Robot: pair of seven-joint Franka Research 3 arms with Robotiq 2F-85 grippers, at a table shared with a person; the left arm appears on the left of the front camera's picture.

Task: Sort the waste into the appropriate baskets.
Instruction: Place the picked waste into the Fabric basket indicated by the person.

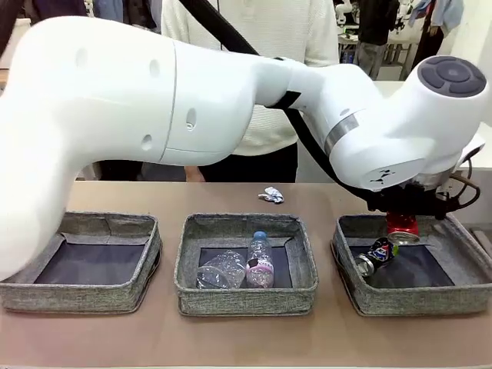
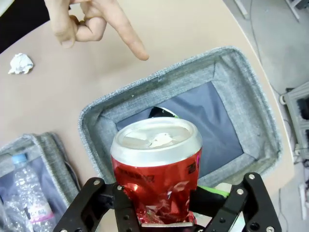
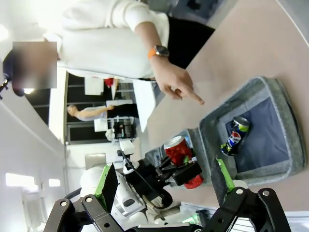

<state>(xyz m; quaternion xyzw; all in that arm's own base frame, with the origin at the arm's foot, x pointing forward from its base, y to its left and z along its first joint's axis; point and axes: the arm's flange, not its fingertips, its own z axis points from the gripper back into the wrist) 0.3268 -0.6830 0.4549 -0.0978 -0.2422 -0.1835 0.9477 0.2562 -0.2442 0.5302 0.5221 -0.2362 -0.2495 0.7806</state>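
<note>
left tool (image 2: 176, 193) grips red can (image 2: 157, 159) | right tool (image 3: 165, 180) spread, empty | dark blue can (image 2: 163, 112) half-hidden

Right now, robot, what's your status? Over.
Left hand grips red can over right basket. Right hand open, empty. Blue can already inside; person's finger points near rim.

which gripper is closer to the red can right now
Left. The left gripper has the red can between its jaws, over the basket with the dark blue can. The right gripper hangs open, well away from the can.
</note>
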